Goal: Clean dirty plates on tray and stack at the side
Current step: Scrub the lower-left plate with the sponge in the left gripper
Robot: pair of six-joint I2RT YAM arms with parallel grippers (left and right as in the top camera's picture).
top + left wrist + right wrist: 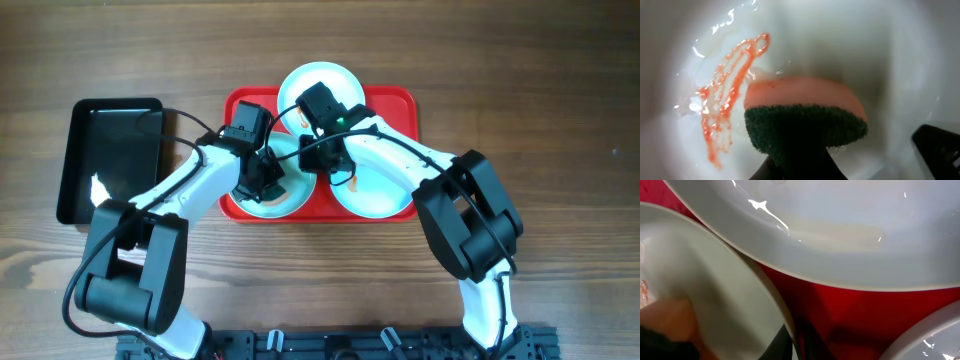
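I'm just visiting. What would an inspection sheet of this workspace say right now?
Surface: wooden table.
Job's things: smeared plate with orange sauce smear, far plate and right plate, all on red tray.
Clutter: black tray left of the red tray.
Grippers: left gripper shut on sponge against smeared plate; right gripper shut on that plate's rim.
Cables: black cables along both arms.
Surroundings: nothing seen.

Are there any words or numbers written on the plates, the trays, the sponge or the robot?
None: no word, number, label or sign can be read anywhere.
The plates, red tray, black tray, sponge and robot arms all look plain.
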